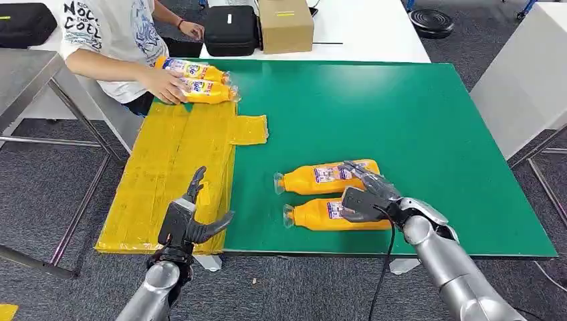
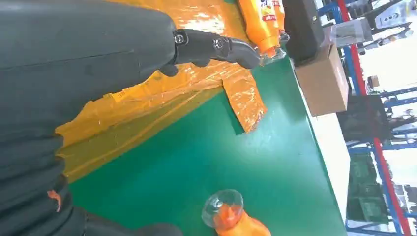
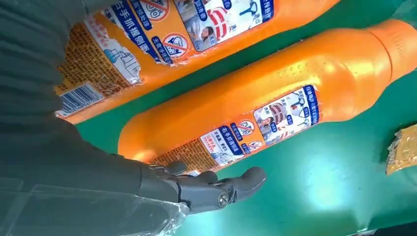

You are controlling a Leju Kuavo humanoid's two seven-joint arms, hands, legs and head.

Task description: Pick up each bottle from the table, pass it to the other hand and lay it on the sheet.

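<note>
Two orange bottles lie side by side on the green table (image 1: 401,114) near its front edge, caps to the left: the far bottle (image 1: 321,178) (image 3: 255,108) and the near bottle (image 1: 327,215) (image 3: 162,39). My right hand (image 1: 366,190) hovers over their base ends with its fingers spread, gripping neither. My left hand (image 1: 189,217) is open and empty above the near edge of the yellow sheet (image 1: 167,167) (image 2: 162,103). Two more orange bottles (image 1: 200,80) (image 2: 260,24) lie at the sheet's far end under a person's hand (image 1: 164,85).
A person (image 1: 114,33) stands at the far left corner of the table. A black case (image 1: 231,30) and a cardboard box (image 1: 285,25) (image 2: 322,81) sit behind the green table. A metal table (image 1: 27,73) stands to the left and a white one (image 1: 528,80) to the right.
</note>
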